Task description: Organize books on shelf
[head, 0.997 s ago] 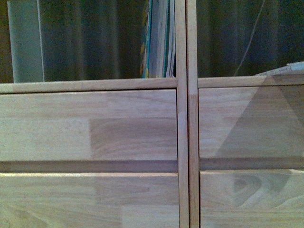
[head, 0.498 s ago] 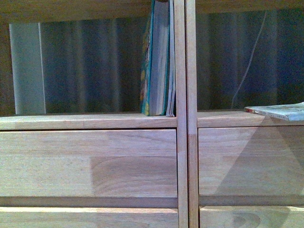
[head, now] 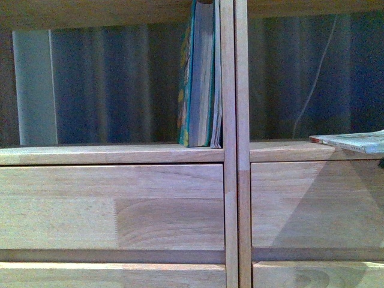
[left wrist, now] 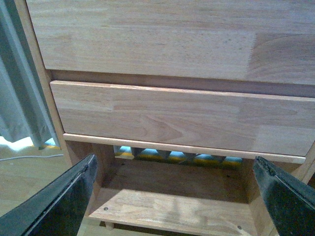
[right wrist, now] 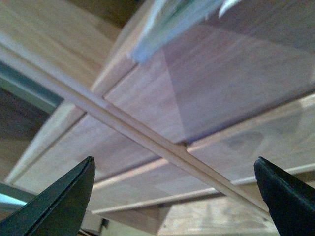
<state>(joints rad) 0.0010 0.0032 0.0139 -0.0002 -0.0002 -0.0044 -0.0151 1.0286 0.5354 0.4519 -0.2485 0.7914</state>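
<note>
Shelf (head: 120, 204) of light wood fills the front view, its central post (head: 236, 120) splitting two columns. Upright books (head: 201, 78) stand in the compartment left of that post, pressed against it. One thin book (head: 354, 141) lies flat well right of the post, above a drawer front. The left gripper (left wrist: 174, 162), facing the lower drawers, and the right gripper (right wrist: 174, 162), beneath the flat book, both gape wide and empty.

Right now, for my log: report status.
Left hand open, right hand open. Books upright in left compartment; one flat book on right shelf. Nothing blocking seen.
</note>
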